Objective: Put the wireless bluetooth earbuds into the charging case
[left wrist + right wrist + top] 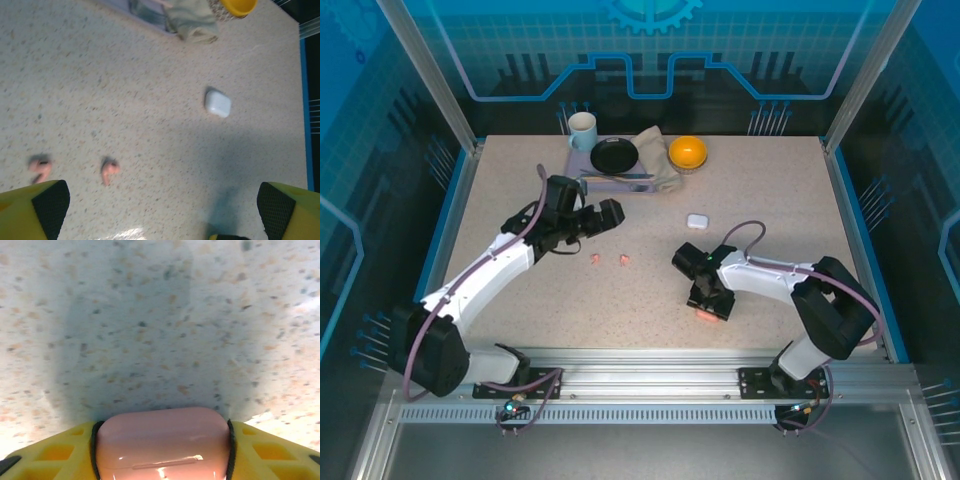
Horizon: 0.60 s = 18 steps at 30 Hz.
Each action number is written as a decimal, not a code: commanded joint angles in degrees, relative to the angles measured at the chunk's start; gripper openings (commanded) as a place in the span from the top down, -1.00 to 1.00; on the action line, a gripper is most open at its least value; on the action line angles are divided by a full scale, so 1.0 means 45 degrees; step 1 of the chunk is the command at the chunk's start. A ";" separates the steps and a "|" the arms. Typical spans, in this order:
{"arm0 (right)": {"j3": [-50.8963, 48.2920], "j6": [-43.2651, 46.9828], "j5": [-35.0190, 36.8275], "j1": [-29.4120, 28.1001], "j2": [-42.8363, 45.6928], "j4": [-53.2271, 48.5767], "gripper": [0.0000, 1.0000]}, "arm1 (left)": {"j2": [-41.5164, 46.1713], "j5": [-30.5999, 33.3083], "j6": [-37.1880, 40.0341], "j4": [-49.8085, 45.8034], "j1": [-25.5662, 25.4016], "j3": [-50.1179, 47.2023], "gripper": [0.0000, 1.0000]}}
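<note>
The first pink earbud (pixel 596 259) and the second pink earbud (pixel 622 259) lie side by side, not touching, near the middle of the speckled beige table (pixel 770 200). Their row runs along the near edge, and they are too blurred to tell which way the stems point. The white case (pixel 697 221) lies flat beyond them to the right, with bare surface all around it. The pink case (pixel 162 445) is clamped in the right gripper (pixel 710 302), its long axis spanning the fingers, low by the near edge. The left gripper (pixel 162 210) hangs spread wide near the earbuds, grasping nothing. A mug (pixel 582 130), plate (pixel 614 155) and cloth (pixel 658 170) crowd the far edge. Clear blue-lit panels wall the table.
</note>
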State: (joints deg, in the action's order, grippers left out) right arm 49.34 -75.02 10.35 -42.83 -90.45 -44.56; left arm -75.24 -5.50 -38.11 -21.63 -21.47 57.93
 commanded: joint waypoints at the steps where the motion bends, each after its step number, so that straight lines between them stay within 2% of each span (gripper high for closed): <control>1: 0.0968 -0.0283 -0.0573 -0.0221 -0.0517 0.1304 0.06 | 0.0998 -0.0536 -0.0795 0.0904 0.0368 -0.1133 -0.98; 6: 0.2909 -0.0511 -0.0651 -0.0210 -0.1286 0.1384 0.07 | 0.2010 -0.0041 -0.2405 0.2258 0.0592 -0.3071 -0.98; 9: 0.4124 -0.0732 -0.0801 -0.0138 -0.2063 0.1341 0.07 | 0.2391 -0.0366 -0.2794 0.3709 0.0592 -0.4226 -0.98; 13: 0.5136 -0.1270 -0.1648 0.0093 -0.3139 0.1885 0.07 | 0.2480 -0.1079 -0.2639 0.6223 0.0554 -0.5686 -0.98; 16: 0.5558 -0.1727 -0.2136 0.0276 -0.3645 0.2375 0.08 | 0.2337 -0.1788 -0.2572 0.8953 0.0496 -0.6940 -0.94; 18: 0.5764 -0.1976 -0.2393 0.0411 -0.3850 0.2573 0.08 | 0.2210 -0.1925 -0.2282 0.9611 0.0333 -0.7361 -0.92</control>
State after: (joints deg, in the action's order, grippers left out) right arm 73.23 -80.73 2.55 -42.13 -106.30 -34.35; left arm -65.10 -10.70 -49.21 9.43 -19.44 26.83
